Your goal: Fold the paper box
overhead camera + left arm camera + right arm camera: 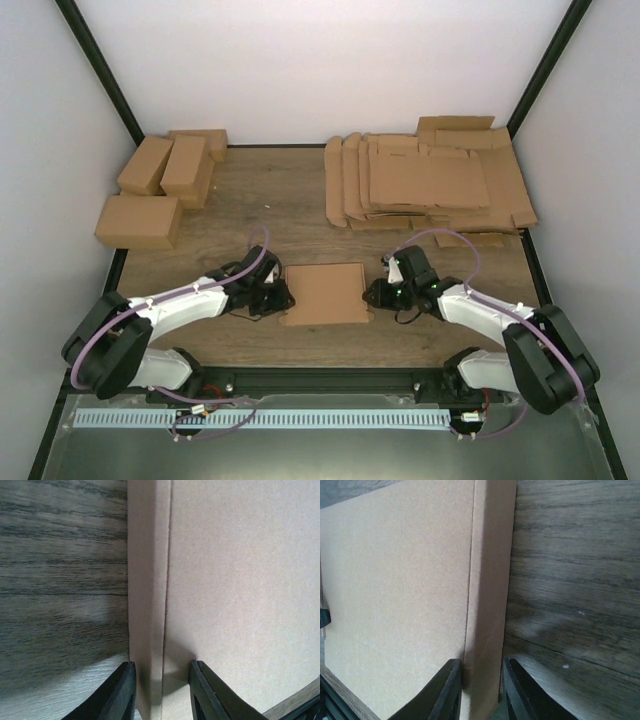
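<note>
The paper box (323, 293) lies as a shallow folded brown carton on the wooden table between my two arms. My left gripper (278, 297) is at its left side. In the left wrist view the gripper (162, 680) is open, and its fingers straddle the box's left edge strip (147, 580) with gaps on both sides. My right gripper (372, 293) is at the box's right side. In the right wrist view the gripper (482, 677) is open a little, one finger at the top crease and the other beside the outer edge of the right side strip (490, 580).
Several folded brown cartons (160, 190) are piled at the back left. A stack of flat cardboard blanks (430, 185) lies at the back right. White walls enclose the table (300, 200) on three sides.
</note>
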Robot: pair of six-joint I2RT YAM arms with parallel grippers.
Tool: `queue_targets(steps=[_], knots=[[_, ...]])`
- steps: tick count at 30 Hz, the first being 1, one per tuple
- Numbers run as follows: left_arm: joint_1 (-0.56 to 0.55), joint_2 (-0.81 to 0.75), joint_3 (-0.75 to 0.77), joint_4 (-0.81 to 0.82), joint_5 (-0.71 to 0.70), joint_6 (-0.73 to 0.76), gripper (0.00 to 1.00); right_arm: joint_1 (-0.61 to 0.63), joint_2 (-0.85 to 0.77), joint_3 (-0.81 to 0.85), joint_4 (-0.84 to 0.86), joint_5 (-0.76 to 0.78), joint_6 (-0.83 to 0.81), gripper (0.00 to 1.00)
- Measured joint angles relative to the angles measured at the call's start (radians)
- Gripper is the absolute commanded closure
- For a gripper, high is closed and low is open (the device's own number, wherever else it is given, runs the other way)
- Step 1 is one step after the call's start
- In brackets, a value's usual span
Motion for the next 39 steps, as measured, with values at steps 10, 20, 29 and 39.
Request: queue_targets(steps=[10, 20, 29, 39], knots=[[0.0, 0.007, 0.005, 0.002, 0.002, 0.017, 0.7, 0.0, 0.08, 0.055, 0.026, -0.029, -0.043, 0.8], [0.003, -0.066, 0.009, -0.055, -0.063, -0.041, 0.32, 0.005, 0.417, 0.384, 0.028, -0.019, -0.167, 0.69], [0.057, -0.105, 0.046, -0.177, -0.151, 0.007, 0.15, 0.009, 0.346, 0.378, -0.035, 0.075, -0.228, 0.58], [0.06, -0.138, -0.055, -0.057, 0.005, 0.015, 0.18, 0.006, 0.305, 0.322, -0.014, 0.004, -0.259, 0.5]])
